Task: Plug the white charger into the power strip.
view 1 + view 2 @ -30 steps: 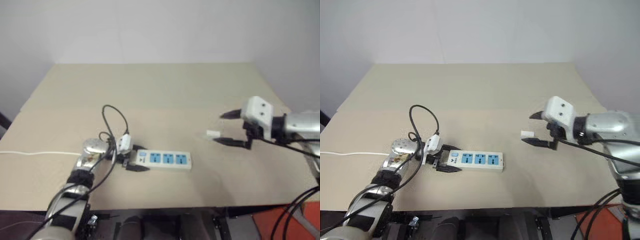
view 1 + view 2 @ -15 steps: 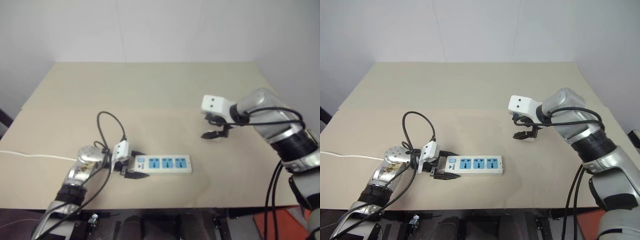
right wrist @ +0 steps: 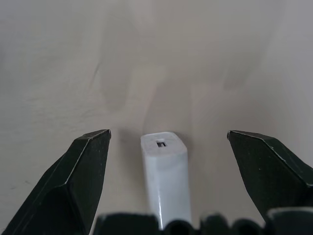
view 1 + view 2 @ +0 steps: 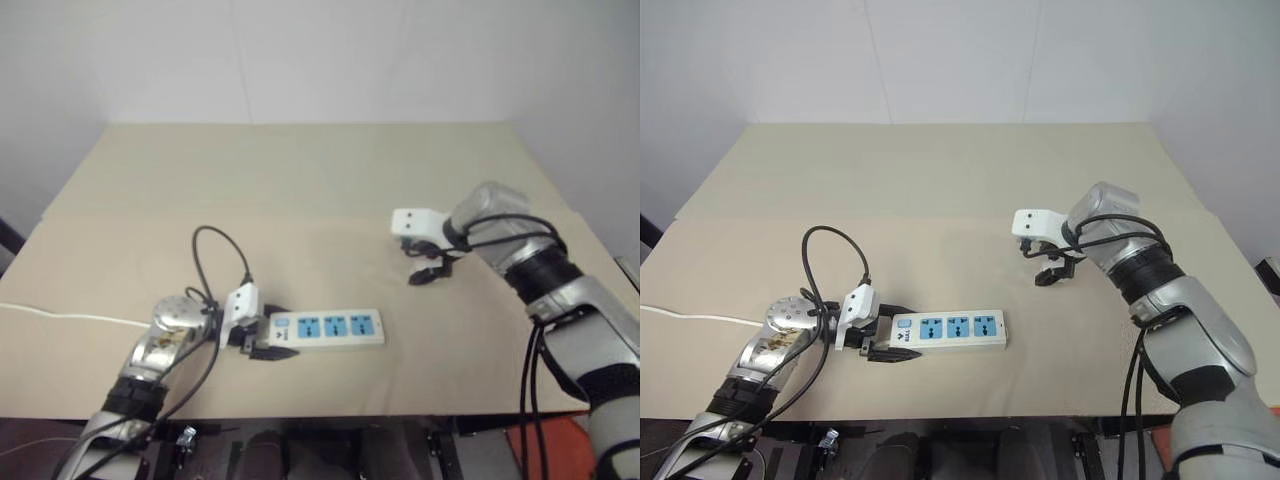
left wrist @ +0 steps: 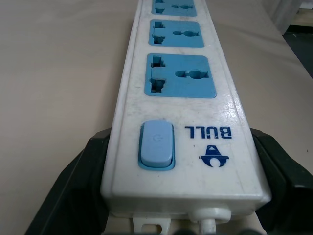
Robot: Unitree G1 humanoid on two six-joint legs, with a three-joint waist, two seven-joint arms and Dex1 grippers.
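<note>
Reaching for the white charger [image 3: 165, 169] at centre right, the right gripper [image 3: 171, 161] is held wide astride it, a closing squeeze being called for next, while the power strip [image 4: 325, 328] at lower centre is clamped at its switch end by the left gripper [image 4: 262, 338] on the counter [image 4: 300, 190].

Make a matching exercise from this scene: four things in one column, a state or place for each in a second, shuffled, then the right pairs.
Things:
1. white charger
2. power strip
3. left end effector
4. right end effector

States:
A. shut on the switch end of a white bar
B. three blue socket faces up
C. lying between two open black fingers
D. open, over a small white block

Pairs: 1-C, 2-B, 3-A, 4-D
</note>
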